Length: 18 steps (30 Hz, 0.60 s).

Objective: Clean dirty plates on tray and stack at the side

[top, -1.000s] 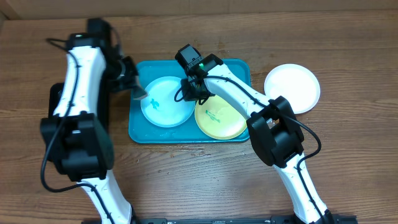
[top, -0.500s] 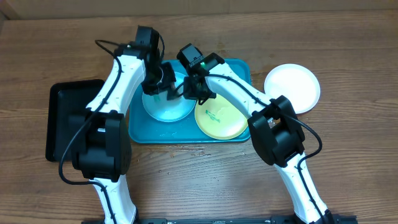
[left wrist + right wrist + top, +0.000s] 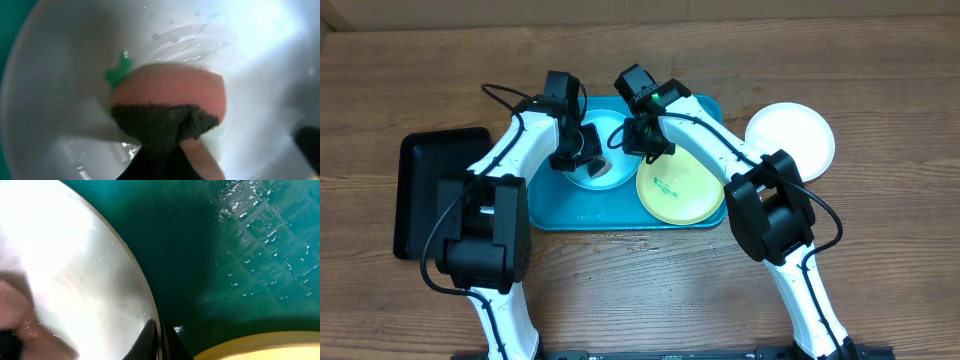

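On the teal tray (image 3: 552, 208) the light blue plate (image 3: 604, 181) lies at the left, the yellow-green plate (image 3: 678, 190) at the right. My left gripper (image 3: 588, 158) is shut on a pink sponge (image 3: 170, 95) with a dark scouring side and presses it onto the light blue plate (image 3: 60, 90), beside a green smear (image 3: 119, 73). My right gripper (image 3: 638, 146) is shut on that plate's right rim (image 3: 150, 315), its fingertips (image 3: 150, 336) pinched together. The yellow-green plate carries a green smear (image 3: 667, 185). Off the tray at the right, the white plate (image 3: 790, 141) rests on the table.
A black rectangular tray (image 3: 432, 190) sits on the wooden table left of the teal tray. Both arms cross over the teal tray's upper half. Water drops lie on the teal tray floor (image 3: 250, 255).
My left arm swung right from the tray's left edge onto the light blue plate, carrying the sponge. The right gripper stayed on the plate's rim.
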Available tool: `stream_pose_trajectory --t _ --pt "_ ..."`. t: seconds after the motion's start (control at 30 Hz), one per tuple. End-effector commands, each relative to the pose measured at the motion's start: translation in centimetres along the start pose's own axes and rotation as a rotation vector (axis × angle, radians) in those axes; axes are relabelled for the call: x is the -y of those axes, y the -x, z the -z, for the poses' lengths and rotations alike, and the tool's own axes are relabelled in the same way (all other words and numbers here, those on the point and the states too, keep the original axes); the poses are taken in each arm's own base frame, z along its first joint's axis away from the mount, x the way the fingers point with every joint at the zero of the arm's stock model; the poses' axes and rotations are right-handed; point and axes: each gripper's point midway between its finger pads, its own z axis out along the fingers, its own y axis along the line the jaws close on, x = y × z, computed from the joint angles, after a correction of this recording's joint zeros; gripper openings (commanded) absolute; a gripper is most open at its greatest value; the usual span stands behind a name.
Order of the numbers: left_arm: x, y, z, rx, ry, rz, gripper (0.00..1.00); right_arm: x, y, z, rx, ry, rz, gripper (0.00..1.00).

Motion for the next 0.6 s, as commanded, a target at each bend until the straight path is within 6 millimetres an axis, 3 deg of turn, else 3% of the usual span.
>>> stream_pose_trajectory --t 0.0,0.1,0.2,0.3,0.43,0.57 --pt "-4.6 1.1 1.1 0.041 0.201 -0.029 0.10 0.9 0.5 0.0 0.020 -0.040 0.070 0.04" --pt "-4.5 2.5 3.0 0.055 0.199 -0.027 0.04 0.9 0.6 0.0 0.021 -0.039 0.120 0.04" --pt "-3.7 4.4 5.5 0.090 0.186 -0.020 0.04 0.5 0.5 -0.1 0.023 -0.034 0.183 0.04" --pt "-1.7 5.4 7.4 0.101 0.102 -0.025 0.04 0.0 0.4 -0.3 0.028 -0.026 0.194 0.04" --pt "2.1 4.7 7.2 0.057 -0.095 -0.042 0.04 -1.6 0.0 -0.3 0.031 0.024 0.257 0.04" --pt "3.6 3.9 5.4 0.020 -0.162 -0.046 0.05 -3.2 -0.6 -0.3 0.021 0.079 0.337 0.04"
